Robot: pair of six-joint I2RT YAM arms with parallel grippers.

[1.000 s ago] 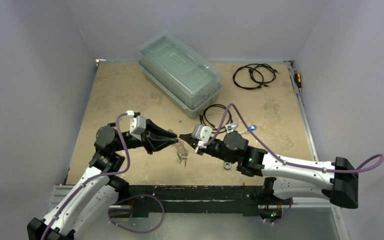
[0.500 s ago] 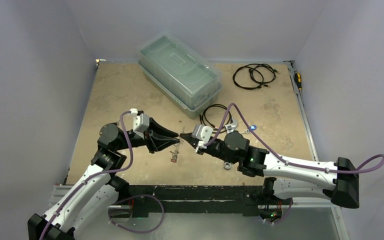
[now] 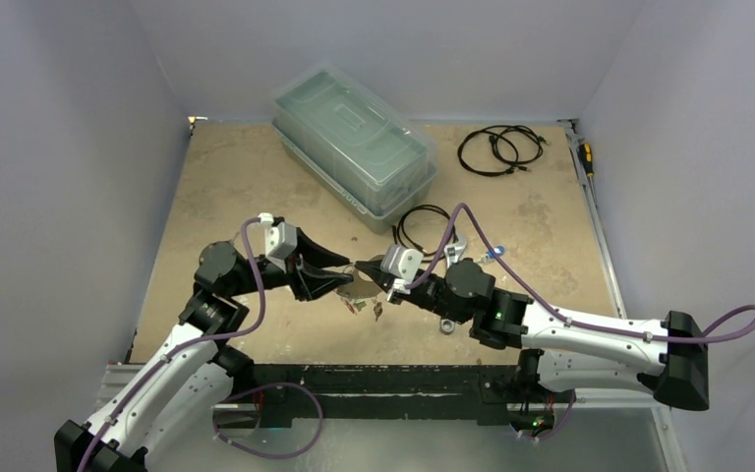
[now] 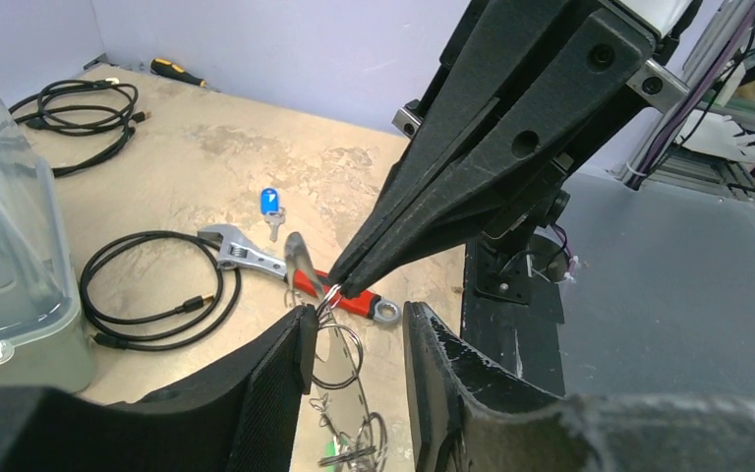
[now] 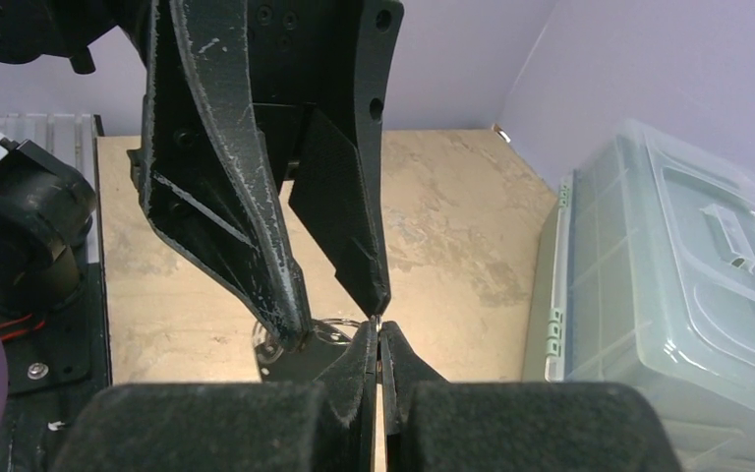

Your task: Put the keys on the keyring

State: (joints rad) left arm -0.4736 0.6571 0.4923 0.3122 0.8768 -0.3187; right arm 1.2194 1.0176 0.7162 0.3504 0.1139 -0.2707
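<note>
Right claw (image 5: 379,334) pinches the keyring (image 4: 338,344) at its twelve o'clock so it hangs steady between the spread left claw (image 4: 357,317).

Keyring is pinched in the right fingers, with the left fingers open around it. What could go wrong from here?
1. Only the tips of the right fingers pinch the thin keyring. It could twist or slip and drop with the hanging keys.
2. The left fingers stand open very near the right ones, so closing or shifting may knock them together.
</note>
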